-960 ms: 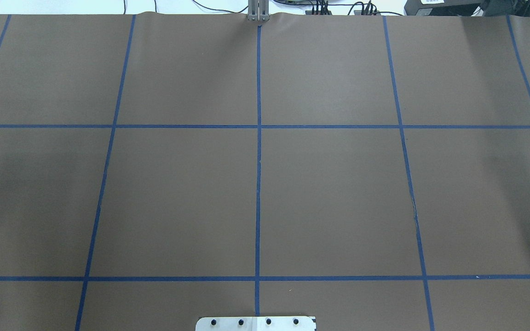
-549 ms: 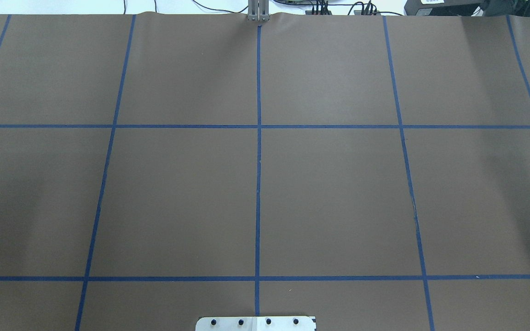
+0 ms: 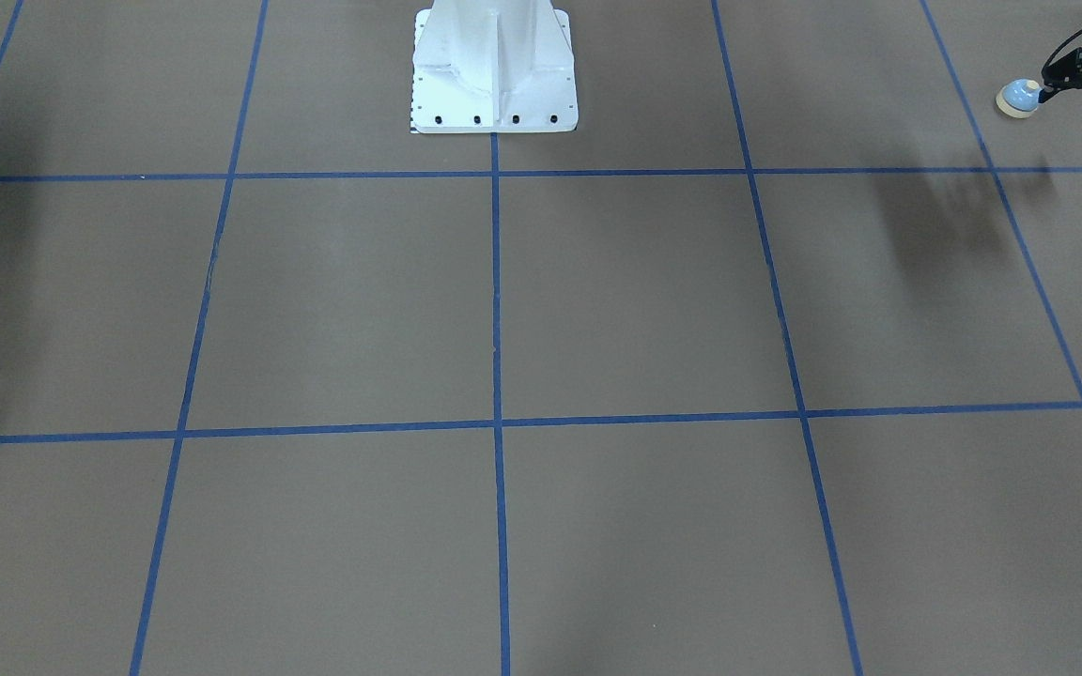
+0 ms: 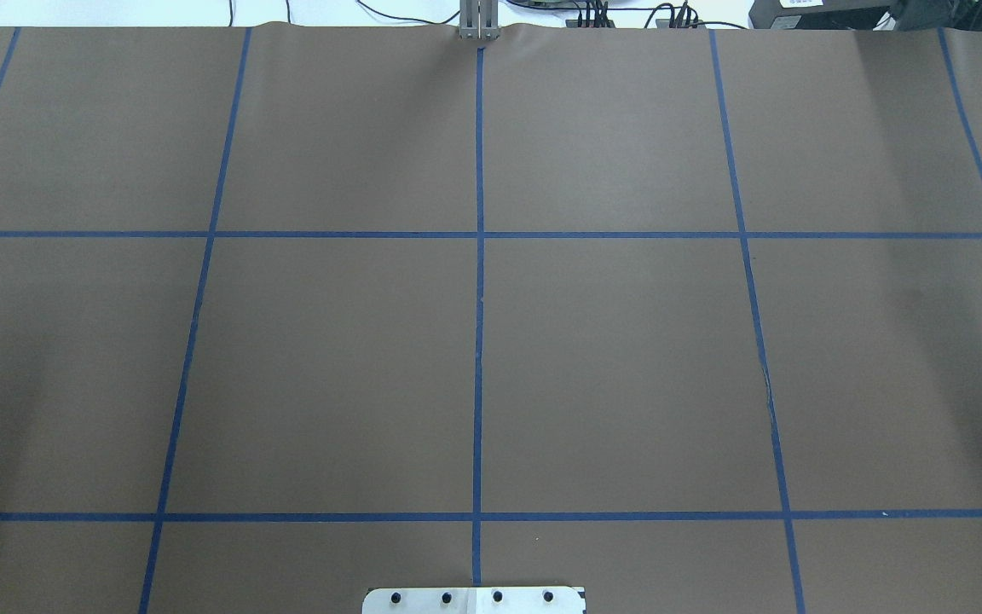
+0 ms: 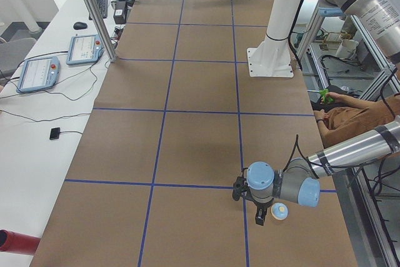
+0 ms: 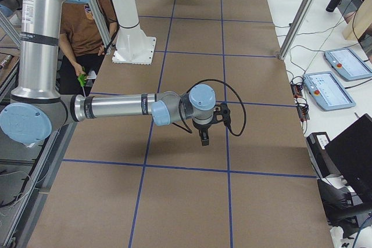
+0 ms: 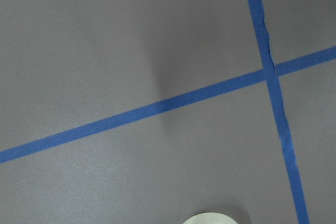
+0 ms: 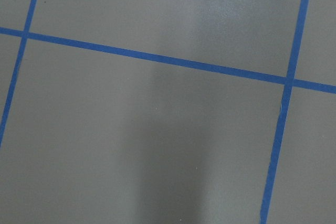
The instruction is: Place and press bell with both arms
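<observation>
brown cover (image 4: 329, 367) — blue tape grid (image 4: 479, 341), lone bell (image 3: 1018, 97)

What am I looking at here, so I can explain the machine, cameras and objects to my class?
It is a robot: a left arm and a right arm at a white pedestal, each ending in a gripper. One camera looks down from behind the robot, one faces it, two stand at the table's ends, one rides on each wrist. The table wears brown paper with a blue tape grid. Toward the robot's left is a small light-blue call bell. The left gripper is right beside it; it is not holding the bell. The right gripper hangs above bare paper; nothing shows in it.
</observation>
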Available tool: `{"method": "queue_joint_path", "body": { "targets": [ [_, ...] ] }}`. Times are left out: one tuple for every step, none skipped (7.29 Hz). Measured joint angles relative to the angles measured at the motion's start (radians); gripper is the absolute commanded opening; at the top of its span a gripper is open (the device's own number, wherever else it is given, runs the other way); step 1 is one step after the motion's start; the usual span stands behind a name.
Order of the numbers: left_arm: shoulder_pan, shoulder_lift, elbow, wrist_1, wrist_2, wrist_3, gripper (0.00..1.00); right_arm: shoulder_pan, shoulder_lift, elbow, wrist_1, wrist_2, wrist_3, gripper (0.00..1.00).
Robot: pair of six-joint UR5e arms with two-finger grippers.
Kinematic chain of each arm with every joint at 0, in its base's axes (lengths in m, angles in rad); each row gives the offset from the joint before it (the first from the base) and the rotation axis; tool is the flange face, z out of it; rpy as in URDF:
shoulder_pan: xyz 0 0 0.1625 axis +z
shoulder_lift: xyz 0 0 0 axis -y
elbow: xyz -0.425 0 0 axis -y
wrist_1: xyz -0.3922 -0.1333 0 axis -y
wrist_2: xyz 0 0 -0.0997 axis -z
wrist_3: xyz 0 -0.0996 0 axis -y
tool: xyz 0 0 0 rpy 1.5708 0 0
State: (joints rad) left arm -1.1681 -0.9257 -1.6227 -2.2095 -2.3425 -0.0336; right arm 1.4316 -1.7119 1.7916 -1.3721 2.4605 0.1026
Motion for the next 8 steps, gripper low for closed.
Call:
{"method": "queue_joint_path", "body": {
  "targets": [
    [0.007, 0.001, 0.011, -0.007, -0.017, -0.070, 1.00, -0.003, 0.000, 0.000, 0.000, 0.000, 0.000, 1.00],
    [0.011, 0.001, 0.028, -0.020, -0.031, -0.140, 1.00, -0.006, 0.000, 0.000, 0.001, 0.000, 0.000, 1.00],
    [0.014, 0.000, 0.046, -0.043, -0.038, -0.225, 1.00, -0.007, 0.000, 0.000, 0.002, -0.001, 0.000, 1.00],
    [0.015, -0.001, 0.058, -0.066, -0.046, -0.300, 1.00, -0.007, 0.001, 0.001, 0.006, 0.000, 0.001, 1.00],
    [0.016, -0.004, 0.066, -0.080, -0.061, -0.357, 1.00, -0.008, 0.001, 0.001, 0.010, 0.000, 0.002, 1.00],
    [0.019, -0.009, 0.073, -0.087, -0.073, -0.380, 1.00, -0.007, 0.000, 0.002, 0.015, -0.001, 0.004, 1.00],
    [0.043, -0.016, 0.079, -0.092, -0.079, -0.382, 1.00, -0.007, 0.000, 0.004, 0.020, 0.000, 0.007, 1.00],
    [0.095, -0.026, 0.081, -0.100, -0.078, -0.381, 1.00, -0.007, 0.000, 0.005, 0.022, 0.000, 0.009, 1.00]
  ]
}}
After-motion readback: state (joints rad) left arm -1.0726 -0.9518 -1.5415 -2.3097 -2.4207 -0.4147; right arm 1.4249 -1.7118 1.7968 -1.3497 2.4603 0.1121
